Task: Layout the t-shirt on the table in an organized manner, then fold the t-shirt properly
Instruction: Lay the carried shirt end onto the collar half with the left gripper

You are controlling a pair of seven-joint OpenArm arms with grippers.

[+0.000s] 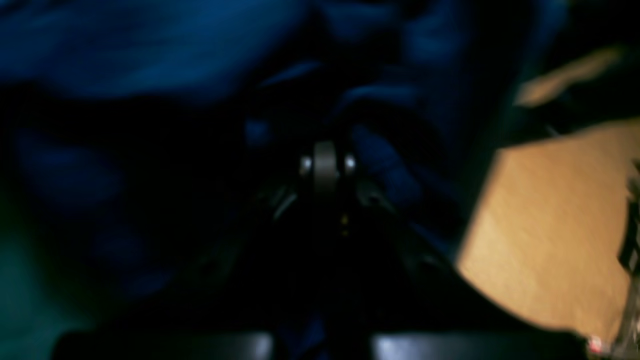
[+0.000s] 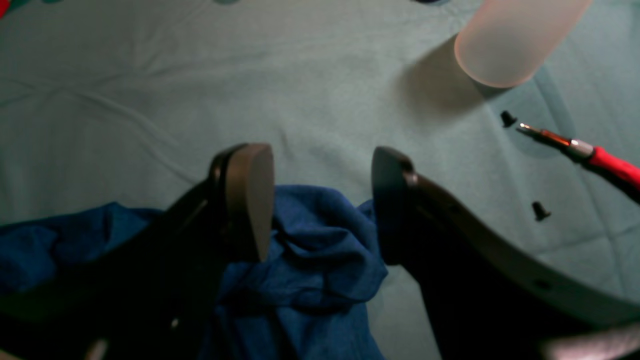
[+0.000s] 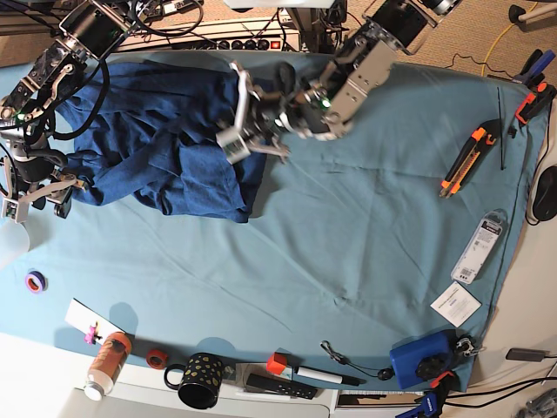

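The dark navy t-shirt [image 3: 148, 131] lies bunched at the back left of the teal-covered table [image 3: 348, 226]. My left gripper [image 3: 237, 131] is at the shirt's right edge, shut on a fold of the fabric. In the dark, blurred left wrist view, blue t-shirt cloth [image 1: 150, 55] wraps around the left gripper [image 1: 327, 165]. At the shirt's left edge my right gripper [image 3: 39, 198] stands open. In the right wrist view the right gripper [image 2: 320, 200] has its fingers apart high above a crumpled corner of the t-shirt [image 2: 320, 265].
A frosted cup [image 2: 515, 40], a red screwdriver [image 2: 605, 162] and two black screws [image 2: 507, 118] lie close to the right gripper. An orange utility knife [image 3: 461, 161], a mug [image 3: 200, 380], a bottle [image 3: 104, 364], a tape roll [image 3: 35, 280] and a blue box [image 3: 418, 361] line the table's edges.
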